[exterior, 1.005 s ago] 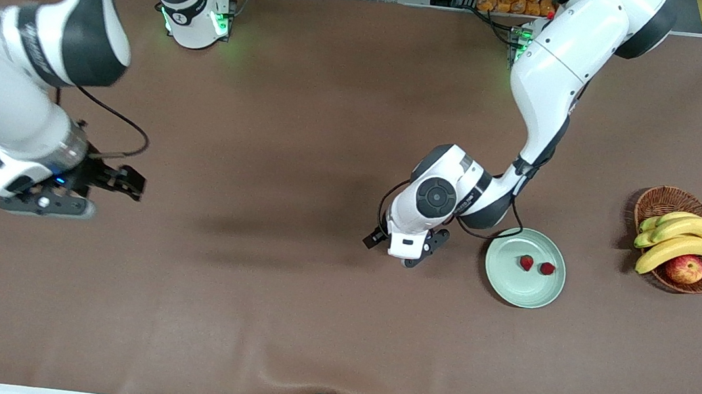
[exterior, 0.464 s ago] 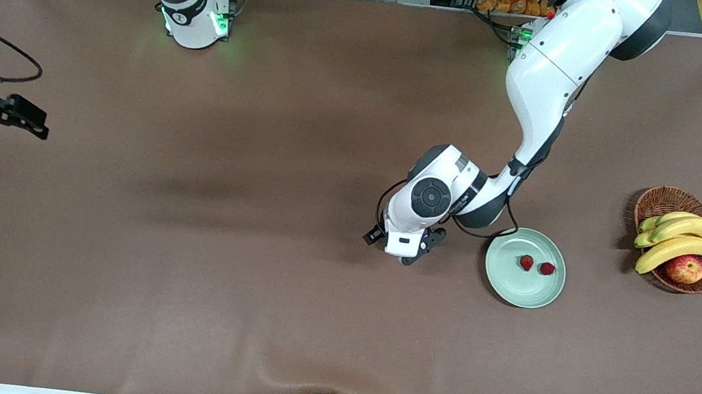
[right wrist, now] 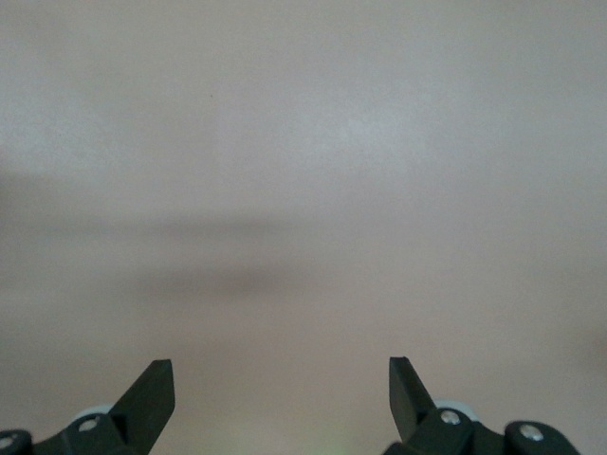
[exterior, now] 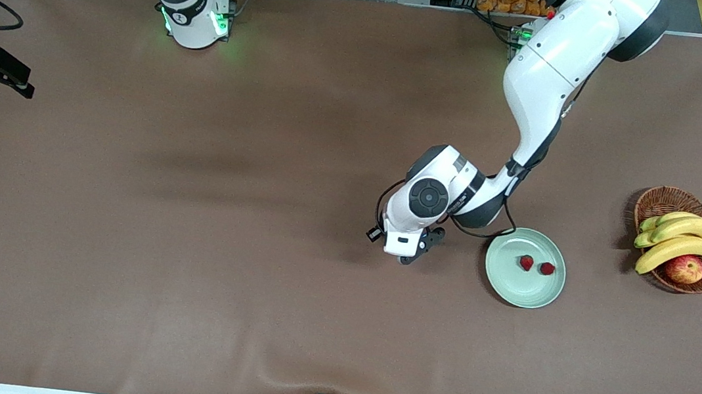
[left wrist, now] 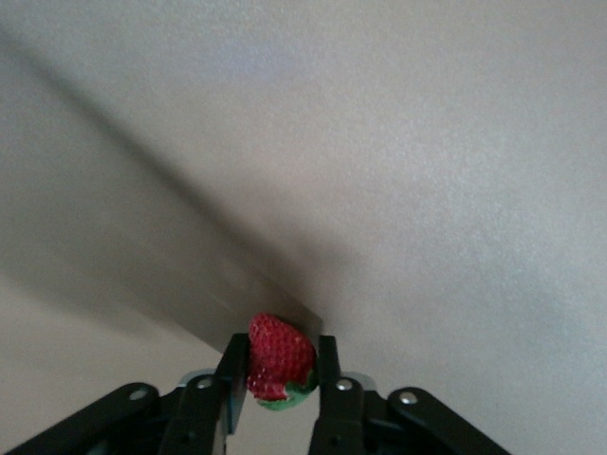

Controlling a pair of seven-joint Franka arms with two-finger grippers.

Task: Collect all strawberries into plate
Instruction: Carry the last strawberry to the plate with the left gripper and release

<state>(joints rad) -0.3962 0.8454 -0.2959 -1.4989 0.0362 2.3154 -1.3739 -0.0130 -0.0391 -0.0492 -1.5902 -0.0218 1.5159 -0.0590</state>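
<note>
A: What do we see at the left gripper (left wrist: 282, 379)?

B: We see its two fingers (left wrist: 232, 379) pressed against the sides of a third strawberry (left wrist: 280, 355), red with a green cap, low over the brown table (exterior: 249, 278) just beside the plate (exterior: 521, 296), on the side toward the right arm's end.

A: And where do we find the other strawberries?

B: We find two strawberries (exterior: 526, 262) lying side by side, a little apart, inside the pale green plate. Toward the left arm's end of the table we note a wicker basket (exterior: 661, 199) holding bananas (exterior: 680, 238) and an apple (exterior: 685, 269).

A: How do we describe the right gripper (right wrist: 282, 398)?

B: We describe it as waiting at the right arm's end of the table, its fingers spread wide with nothing between them.
</note>
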